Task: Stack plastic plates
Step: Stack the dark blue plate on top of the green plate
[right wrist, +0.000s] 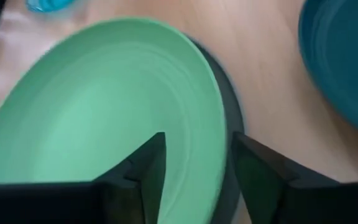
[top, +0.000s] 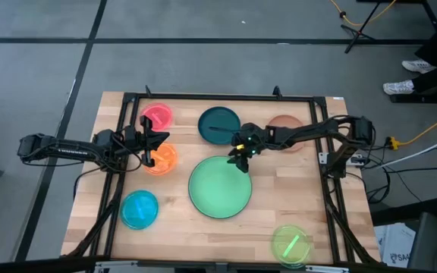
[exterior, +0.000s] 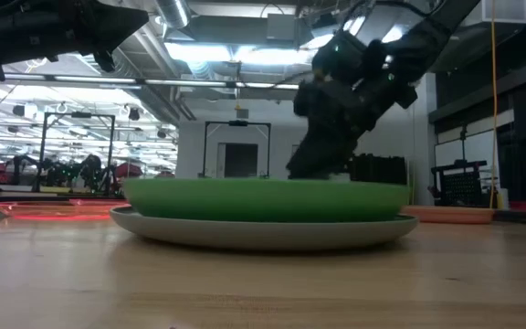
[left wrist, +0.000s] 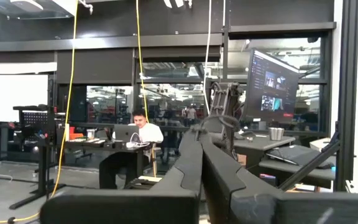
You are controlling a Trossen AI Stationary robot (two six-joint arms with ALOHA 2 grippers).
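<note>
The light green plate lies inside the grey plate, mid-table; in the right wrist view the grey rim shows beside the green one. My right gripper is open at this stack's far rim. My left gripper is shut and empty, raised over the table's left part between the pink plate and the orange plate. The dark teal plate and the brown plate lie near the far edge. The cyan plate and the lime plate lie near the front. My right gripper straddles the light green plate's far rim, slanting down from the far side. One finger is over the plate's inside, the other outside it, over the grey rim. Whether either finger touches, I cannot tell. The green plate lies flat on the grey one.
A black frame runs round the table top. The right arm reaches over the brown plate. Bare wood lies between the stack and the table's right edge. A person sits at a desk beyond the table's right side.
</note>
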